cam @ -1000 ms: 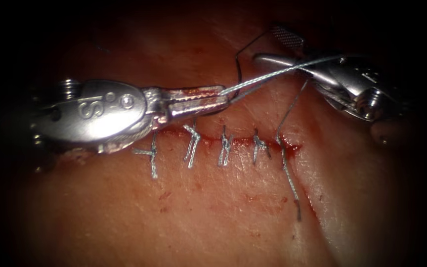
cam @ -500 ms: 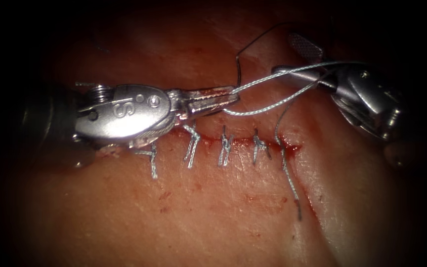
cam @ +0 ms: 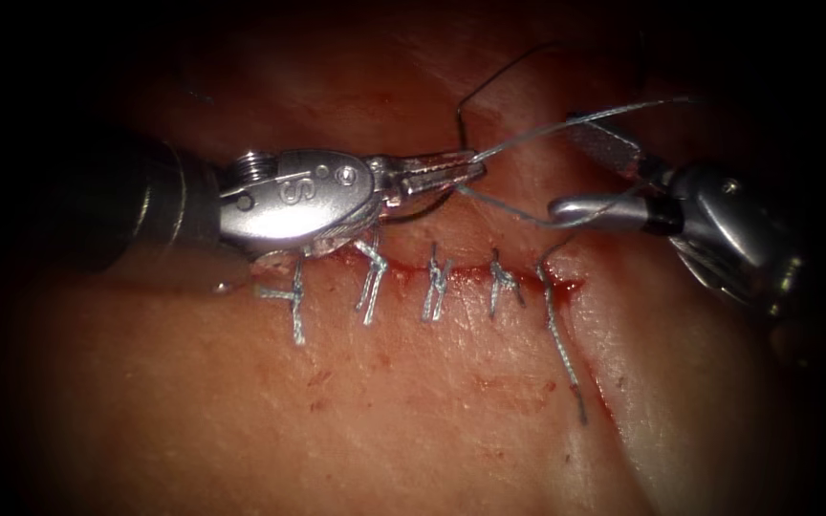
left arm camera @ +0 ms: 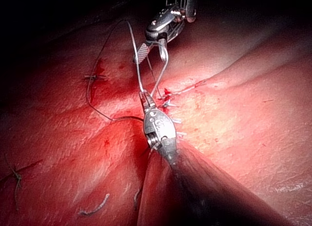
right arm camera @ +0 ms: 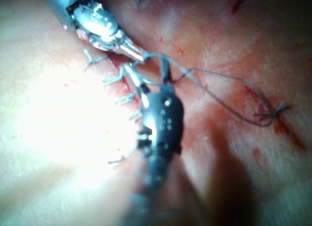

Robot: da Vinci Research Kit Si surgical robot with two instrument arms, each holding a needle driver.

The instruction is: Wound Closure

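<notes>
The cut (cam: 461,274) runs across the tissue (cam: 413,401) and carries several tied stitches. My left tool (cam: 466,168) lies just above it, jaws shut on the pale thread (cam: 528,138); it also appears in the left wrist view (left arm camera: 145,96) and the right wrist view (right arm camera: 138,54). The right tool (cam: 566,164) stands open over the cut's right end, with the thread looped around its lower jaw; it shows close up as well (right arm camera: 148,72) (left arm camera: 152,60). The thread drops from that jaw into the rightmost stitch (cam: 542,279). Neither tool holds the needle.
A loose tail (cam: 566,363) trails from the rightmost stitch down over the tissue. A thin dark strand (cam: 489,81) arcs up behind the left jaws. Red fluid (cam: 566,285) marks the cut's right end. Cut thread ends (left arm camera: 92,206) lie on the tissue.
The left tool has moved right and slightly up with the thread. The right tool has dropped toward the cut, and the taut thread has slackened into a loop around its lower jaw.
</notes>
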